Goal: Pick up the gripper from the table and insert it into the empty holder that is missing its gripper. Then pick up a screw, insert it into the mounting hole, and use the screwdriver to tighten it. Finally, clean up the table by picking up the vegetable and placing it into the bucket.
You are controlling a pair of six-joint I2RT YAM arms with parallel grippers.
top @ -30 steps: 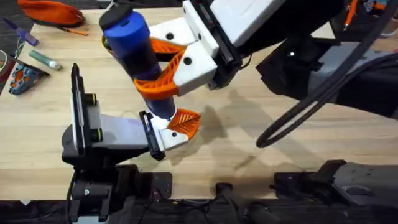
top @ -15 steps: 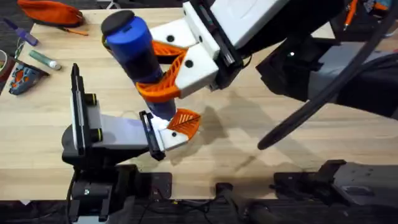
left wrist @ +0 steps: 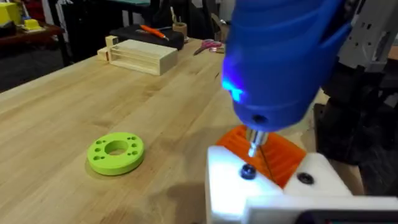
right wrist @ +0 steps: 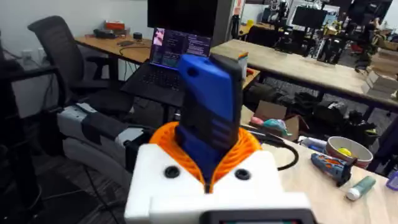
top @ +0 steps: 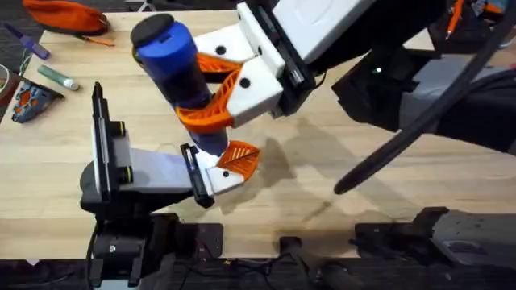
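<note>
My right gripper (top: pixel 205 89) is shut on the blue screwdriver (top: pixel 173 60), which it holds nearly upright between orange fingers (right wrist: pixel 249 146). The screwdriver (left wrist: pixel 280 56) has a blue light on. Its silver tip (left wrist: pixel 254 144) points down at a dark screw (left wrist: pixel 247 172) in the white holder (left wrist: pixel 249 186); I cannot tell if they touch. The orange gripper piece (left wrist: pixel 280 158) sits in that holder, which is on the end of my left gripper (top: pixel 234 165). The bucket is at the left edge of the table; I cannot make out the vegetable.
A round green disc (left wrist: pixel 115 152) lies on the wooden table (top: pixel 387 201) beside the holder. A pale wooden box (left wrist: pixel 140 56) stands farther back. An orange pouch (top: pixel 68 14) and small clutter (top: pixel 36 89) lie at the far left edge.
The top of the screwdriver has shifted very slightly to the right. Both arms otherwise stay where they were.
</note>
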